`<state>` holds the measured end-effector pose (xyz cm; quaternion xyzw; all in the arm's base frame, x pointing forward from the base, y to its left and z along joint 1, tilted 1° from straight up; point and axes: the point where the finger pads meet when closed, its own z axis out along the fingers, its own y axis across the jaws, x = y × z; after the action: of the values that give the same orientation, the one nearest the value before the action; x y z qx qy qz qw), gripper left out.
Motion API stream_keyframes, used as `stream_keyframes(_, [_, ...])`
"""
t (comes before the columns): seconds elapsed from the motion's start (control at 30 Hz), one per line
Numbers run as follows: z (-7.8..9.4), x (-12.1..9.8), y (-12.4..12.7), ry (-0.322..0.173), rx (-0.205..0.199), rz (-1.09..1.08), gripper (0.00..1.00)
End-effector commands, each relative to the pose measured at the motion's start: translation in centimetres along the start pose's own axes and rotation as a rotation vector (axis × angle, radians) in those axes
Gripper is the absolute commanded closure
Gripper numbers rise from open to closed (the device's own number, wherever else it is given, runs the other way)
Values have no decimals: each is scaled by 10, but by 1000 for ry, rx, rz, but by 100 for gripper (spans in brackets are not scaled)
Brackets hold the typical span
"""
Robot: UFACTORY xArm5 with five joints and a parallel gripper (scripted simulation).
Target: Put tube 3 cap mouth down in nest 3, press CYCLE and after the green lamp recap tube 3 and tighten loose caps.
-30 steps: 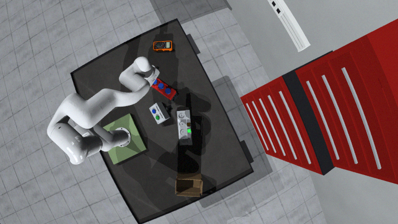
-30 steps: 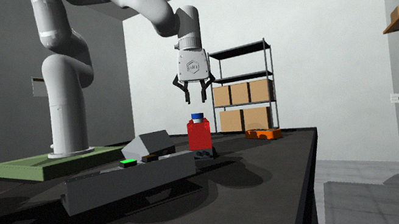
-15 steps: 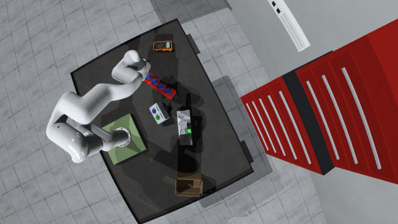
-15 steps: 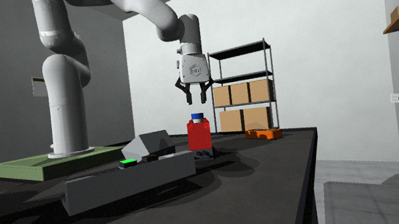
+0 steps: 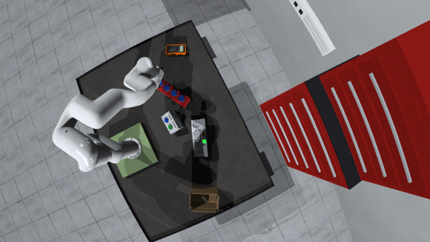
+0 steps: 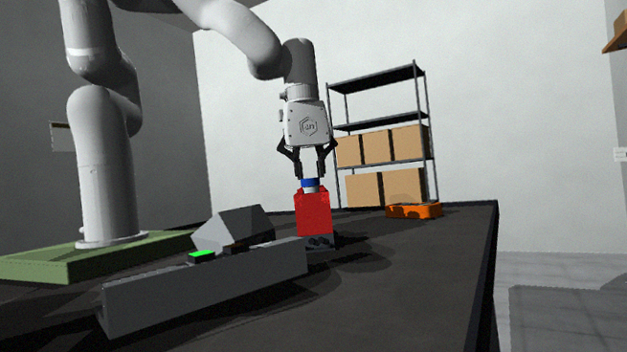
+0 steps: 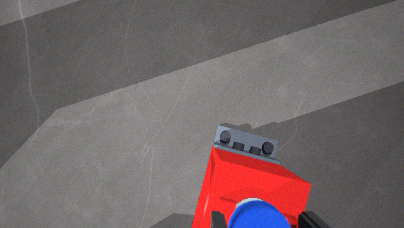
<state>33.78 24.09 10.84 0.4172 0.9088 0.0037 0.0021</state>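
Judging by the lit green lamp point(image 5: 204, 141) on the cap tray point(image 6: 200, 289) and the four blue caps seated in the red decapping station point(image 6: 313, 213), we take the current step to be the tightness check on the other caps. We find the jaws lowered over the end cap point(image 6: 309, 181) of the row, which we read as the cap of tube 1. They stand about half open, one finger on either side of the cap, and grip nothing. The wrist view shows the same cap point(image 7: 257, 215) at the bottom edge of the frame, between two dark fingertips, with the station's grey end bracket point(image 7: 246, 144) beyond it. We note these hazards. If the jaws close off-centre, the fingers may push the tube sideways or slip on the cap, and a loose cap would then go undetected. If the wrist turns the wrong way, a cap that must stay on would be loosened. If the jaws lift while clamped, the cap or the station could be pulled off the table point(image 6: 378, 303). The neighbouring cap point(image 5: 166, 87) stands just beside, so a wide or skewed closure could foul it.
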Motion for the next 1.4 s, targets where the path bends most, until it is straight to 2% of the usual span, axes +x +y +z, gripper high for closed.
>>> stream_keyframes(0.0, [0,0,2,-11,-4,0,54])
stream_keyframes(0.93, [10,0,2,-11,-4,0,54])
stream_keyframes(0.97, [10,0,2,-11,-4,0,100])
stream_keyframes(1.37, [10,0,2,-11,-4,0,100])
